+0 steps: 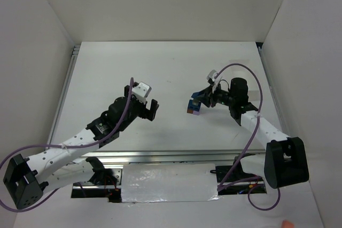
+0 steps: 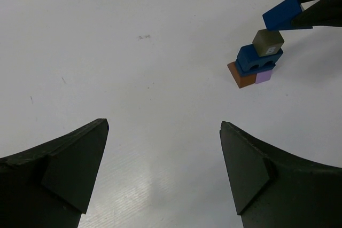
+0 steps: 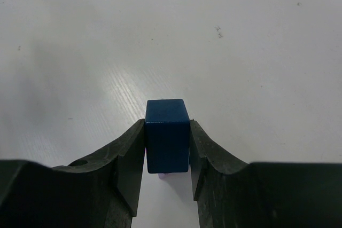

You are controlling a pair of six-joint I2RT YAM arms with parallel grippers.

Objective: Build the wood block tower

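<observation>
Robot lab bench; plain white walls (image 1: 171, 4); white table (image 1: 160, 73); alu rail (image 1: 176, 156); loose cables (image 1: 236, 65)

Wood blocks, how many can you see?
5: brown-orange block and lavender block at the base, blue arched block across them, grey cube on top, blue block between the right fingers. More may be hidden.

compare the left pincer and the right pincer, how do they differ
The left pincer is open and empty; the right pincer is shut on a blue block. The left pincer sits well back from the wood block tower; the right pincer holds its block up at the tower's top, by the grey block. Both are black and two-fingered.
</observation>
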